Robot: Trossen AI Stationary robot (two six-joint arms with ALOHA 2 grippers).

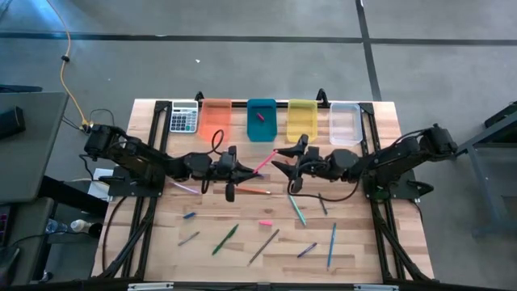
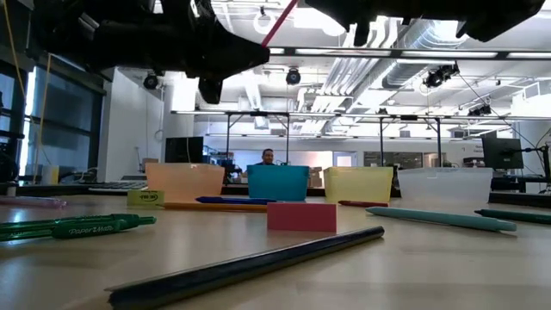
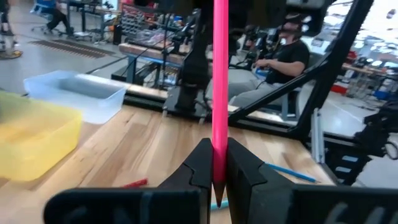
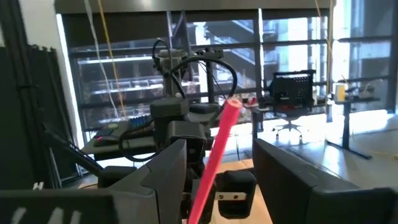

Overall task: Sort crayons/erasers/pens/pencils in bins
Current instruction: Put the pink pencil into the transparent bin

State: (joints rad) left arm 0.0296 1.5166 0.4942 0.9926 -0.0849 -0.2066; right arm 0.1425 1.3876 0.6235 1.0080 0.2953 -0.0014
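1. Left gripper [image 3: 214, 180], jaws clamped on a pink pencil [image 3: 219, 93], raised above mid-tabletop [image 1: 242, 242] (point down between the fingers).
2. Right gripper [image 4: 217, 180], jaws partly open, either side of the pencil's upper end; contact unclear.
3. Orange, teal, yellow and clear bins [image 1: 345, 123] lined along the far edge.

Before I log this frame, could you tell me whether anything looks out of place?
One thing: the grey calculator sits in the bin row beside the orange bin. Otherwise, the left gripper is clamped on a pink pencil held up toward the open right gripper.
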